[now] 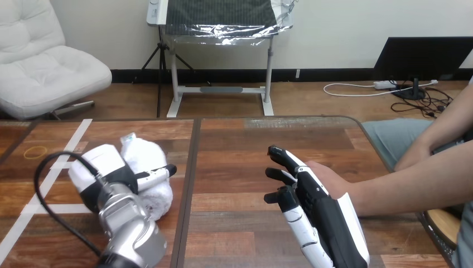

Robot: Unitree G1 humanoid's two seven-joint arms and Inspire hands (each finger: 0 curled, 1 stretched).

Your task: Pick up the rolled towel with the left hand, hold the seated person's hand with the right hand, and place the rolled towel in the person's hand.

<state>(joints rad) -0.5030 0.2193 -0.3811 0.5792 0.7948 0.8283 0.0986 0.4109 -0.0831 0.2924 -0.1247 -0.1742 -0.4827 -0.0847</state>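
Note:
The rolled towel, white and bulky, lies on the wooden table left of the middle. My left hand sits against its left side, with a finger curled across the towel's front. My right hand is right of the middle with its back toward the camera, its fingers only slightly bent and pointing up and left. The person's hand is held above the table right behind it, touching its far side, and their forearm runs off to the right. No finger shows curled round the person's hand.
A yellow rubber band lies near the table's far left. White tape lines cross the left part of the tabletop. A dark seam splits the table between the towel and my right hand. The person's other arm comes in at the right edge.

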